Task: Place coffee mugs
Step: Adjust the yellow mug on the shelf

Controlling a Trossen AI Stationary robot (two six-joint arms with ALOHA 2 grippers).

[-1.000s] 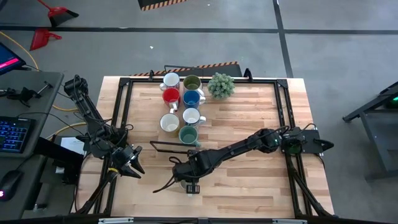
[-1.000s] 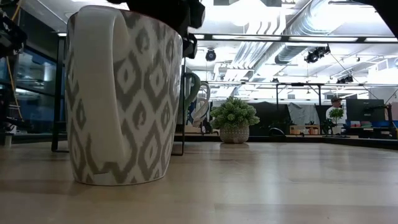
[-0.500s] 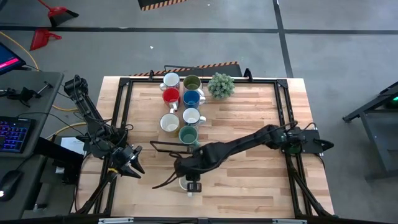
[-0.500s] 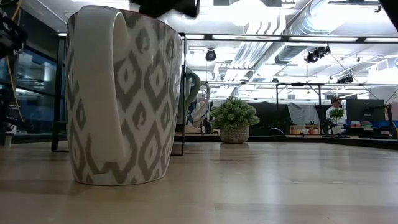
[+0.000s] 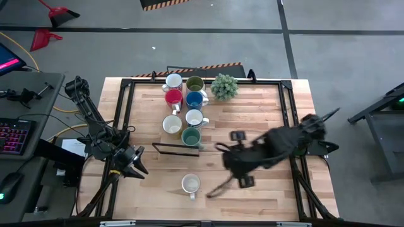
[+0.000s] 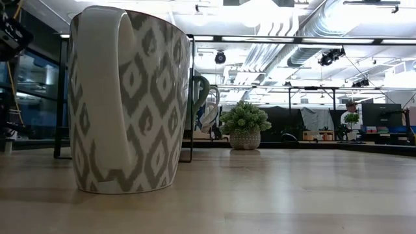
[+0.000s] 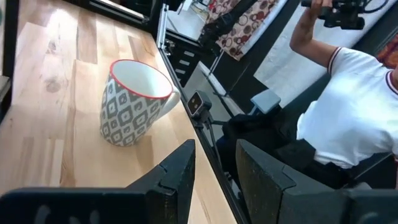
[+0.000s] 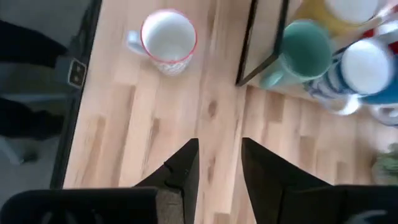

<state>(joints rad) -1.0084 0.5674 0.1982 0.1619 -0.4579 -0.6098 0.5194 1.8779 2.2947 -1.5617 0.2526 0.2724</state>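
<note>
We see a white ceramic mug with a grey diamond pattern and a red rim (image 5: 190, 184) standing upright and alone on the pale wooden table (image 5: 252, 113), near the front edge, its handle toward the front. In the low view this patterned mug (image 6: 129, 101) fills the left of the picture, handle toward the camera.

Seven more mugs are grouped in two rows toward the back of the table: a white mug (image 5: 173, 82), an olive green mug (image 5: 194, 84), a red mug (image 5: 173, 98), a blue mug (image 5: 194, 99), a cream mug (image 5: 172, 124), another white mug (image 5: 194, 118) and a teal mug (image 5: 190, 136). A small green potted plant (image 5: 224, 86) stands just beside the olive one.

The right gripper (image 5: 235, 165) hangs over the table to the right of the patterned mug, well apart from it. In its wrist view we see its two dark fingers (image 8: 181, 169) parted with only bare wood between them; it holds nothing.

The left gripper (image 5: 134, 165) waits at the table's left edge, its fingers (image 7: 177, 171) slightly apart and empty. Beyond the table edge a person in a white shirt (image 7: 348, 118) shows.
</note>
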